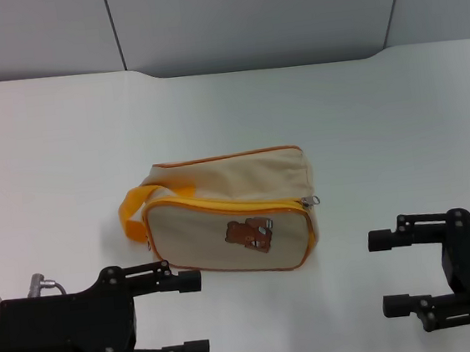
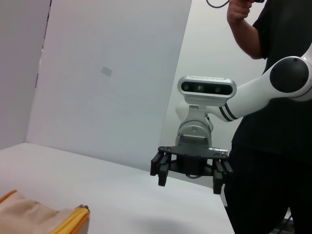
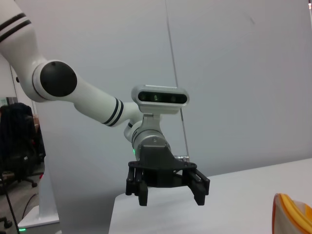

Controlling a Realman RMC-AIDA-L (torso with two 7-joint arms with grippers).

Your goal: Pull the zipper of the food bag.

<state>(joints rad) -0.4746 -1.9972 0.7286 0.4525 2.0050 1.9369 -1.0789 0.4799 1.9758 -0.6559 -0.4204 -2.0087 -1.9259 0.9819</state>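
The beige food bag (image 1: 223, 223) lies on the white table (image 1: 65, 160), bear patch (image 1: 250, 235) facing me. Its yellow-orange zipper (image 1: 221, 204) runs along the top of the front face, with the silver pull tab (image 1: 309, 201) at the bag's right end. The yellow loop handle (image 1: 131, 210) sticks out at the left end. My left gripper (image 1: 197, 313) is open, in front of and left of the bag, apart from it. My right gripper (image 1: 383, 273) is open, in front of and right of the bag. A bag corner with the zipper (image 2: 73, 222) shows in the left wrist view.
A grey wall panel (image 1: 252, 14) stands behind the table's far edge. In the left wrist view a person in black (image 2: 273, 146) stands behind my right gripper (image 2: 190, 178). The right wrist view shows my left gripper (image 3: 168, 192) and a bag corner (image 3: 292, 214).
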